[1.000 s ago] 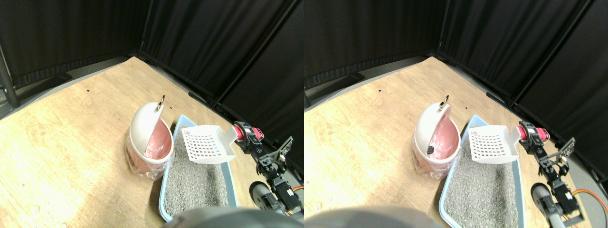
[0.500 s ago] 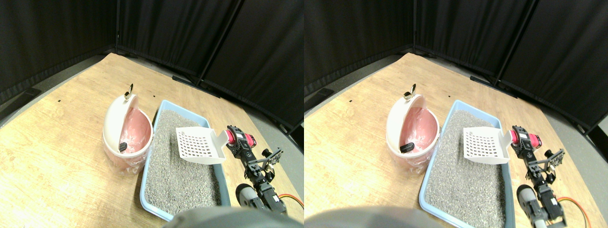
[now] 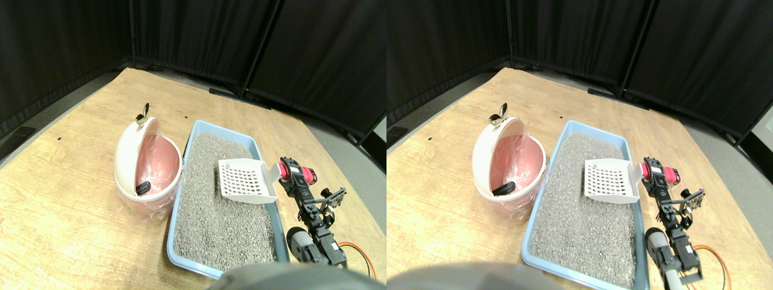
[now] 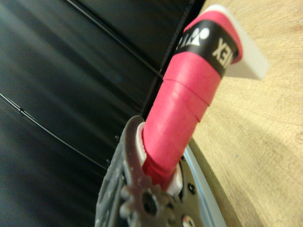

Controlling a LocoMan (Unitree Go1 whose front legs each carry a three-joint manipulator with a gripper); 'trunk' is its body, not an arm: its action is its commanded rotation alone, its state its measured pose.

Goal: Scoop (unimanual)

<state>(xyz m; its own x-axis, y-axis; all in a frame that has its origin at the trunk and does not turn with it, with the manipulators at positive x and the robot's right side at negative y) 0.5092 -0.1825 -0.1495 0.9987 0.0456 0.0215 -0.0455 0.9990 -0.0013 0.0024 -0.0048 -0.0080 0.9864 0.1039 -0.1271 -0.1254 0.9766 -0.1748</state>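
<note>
A white slotted scoop (image 3: 244,181) hangs tilted just over the grey litter (image 3: 211,220) in the blue litter tray (image 3: 172,235), near its right side. Nothing lies in the scoop. My right gripper (image 3: 288,175) is shut on the scoop's pink wrapped handle (image 3: 305,175). The arm reaches in from the lower right, beside the tray. In the wrist view the pink handle (image 4: 189,94) runs into the dark jaw frame (image 4: 137,189). Left of the tray stands a white bin with a pink liner (image 3: 148,166), its lid swung back. A small dark object (image 3: 143,188) lies inside it.
The tray and bin stand on a wooden table (image 3: 72,211). Black curtains (image 3: 199,36) wall off the far side and the right. An orange cable (image 3: 356,254) trails by the arm's base.
The camera has swung, so the whole picture has shifted and more of the tray shows. The scoop, still held, now hangs lower and farther from the bin, over the tray's right side.
</note>
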